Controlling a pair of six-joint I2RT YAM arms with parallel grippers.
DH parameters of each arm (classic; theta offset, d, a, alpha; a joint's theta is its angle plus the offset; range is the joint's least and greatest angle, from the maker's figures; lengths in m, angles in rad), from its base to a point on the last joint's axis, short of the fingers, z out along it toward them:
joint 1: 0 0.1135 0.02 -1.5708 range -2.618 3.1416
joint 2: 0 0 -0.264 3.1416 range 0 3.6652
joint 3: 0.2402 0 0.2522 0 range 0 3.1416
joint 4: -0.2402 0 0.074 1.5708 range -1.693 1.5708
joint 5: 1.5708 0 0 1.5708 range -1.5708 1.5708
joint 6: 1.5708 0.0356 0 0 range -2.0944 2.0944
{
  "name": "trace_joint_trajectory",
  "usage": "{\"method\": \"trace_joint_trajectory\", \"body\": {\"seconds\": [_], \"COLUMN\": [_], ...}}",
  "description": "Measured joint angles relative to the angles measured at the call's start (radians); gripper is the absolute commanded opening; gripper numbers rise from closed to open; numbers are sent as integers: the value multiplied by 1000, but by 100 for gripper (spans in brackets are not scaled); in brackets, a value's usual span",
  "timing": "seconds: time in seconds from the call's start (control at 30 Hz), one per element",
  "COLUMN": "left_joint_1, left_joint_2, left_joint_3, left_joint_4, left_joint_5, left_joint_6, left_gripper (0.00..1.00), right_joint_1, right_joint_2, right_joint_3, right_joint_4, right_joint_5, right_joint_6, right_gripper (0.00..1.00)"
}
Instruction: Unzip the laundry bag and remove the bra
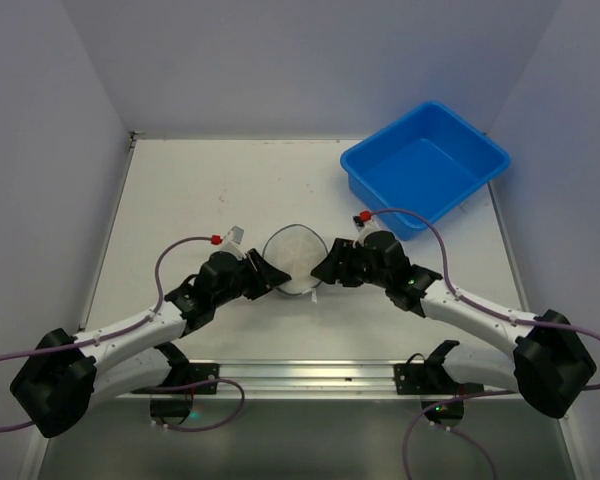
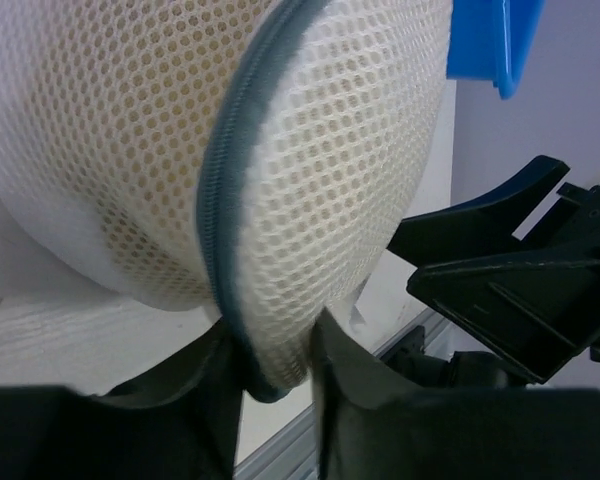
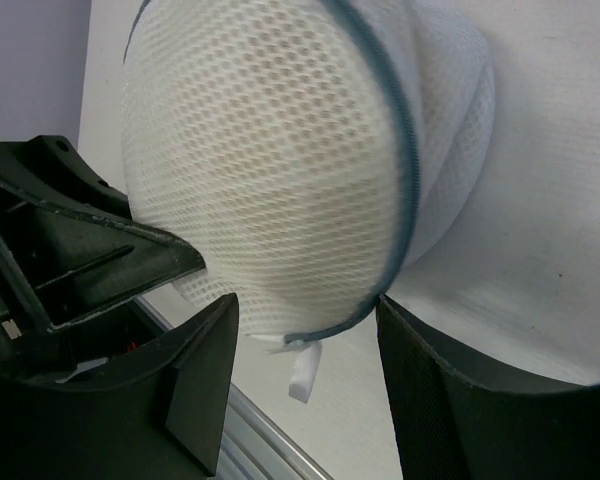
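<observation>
White bench [image 1: 180,190], grey walls round it. Mid-bench the laundry bag [image 1: 293,258] lies btwn both arms, zip shut, sth pale inside, prob. the bra. At its near edge the left fingers [image 2: 365,410] pinch the zip rim [image 2: 225,200]. Opposite, the right fingers [image 3: 205,380] are spread either side of the rim, a small white tab [image 3: 302,375] hanging btwn them, ungripped. Risk: they close on mesh, not the puller, so the zip jams or the bag drags out of the left pinch. Far right: blue tub [image 1: 425,165].

Bright, even light; soft shadows; wrist views perhaps slightly blurred.
</observation>
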Motion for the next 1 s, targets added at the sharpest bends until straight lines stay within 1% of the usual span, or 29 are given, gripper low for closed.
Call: {"method": "trace_joint_trajectory", "body": {"seconds": [0.07,0.1,0.2,0.4,0.47,0.57,0.73,1.0], "left_joint_1": [-3,-4,-6,-6,-6,-6,-6,-6], "left_joint_2": [0,0,0,3,6,6,6,6], "left_joint_3": [5,7,11,12,12,12,12,19], "left_joint_4": [4,8,16,18,18,18,18,16], "left_joint_5": [-10,-14,-23,-29,-29,-29,-30,-31], "left_joint_6": [-5,-7,-10,-10,-10,-10,-9,-8], "left_gripper": [16,8,2,0,1,0,0,0], "right_joint_1": [10,15,34,121,146,174,185,185], "right_joint_2": [-16,-28,-69,-116,-103,-59,6,77], "right_joint_3": [0,0,0,0,4,22,37,69], "right_joint_4": [-4,-10,-26,-40,-50,-61,-80,-121], "right_joint_5": [7,13,40,100,111,135,180,231], "right_joint_6": [-9,-13,-26,-72,-88,-104,-101,-85], "right_gripper": [59,59,58,52,49,46,41,38]}}
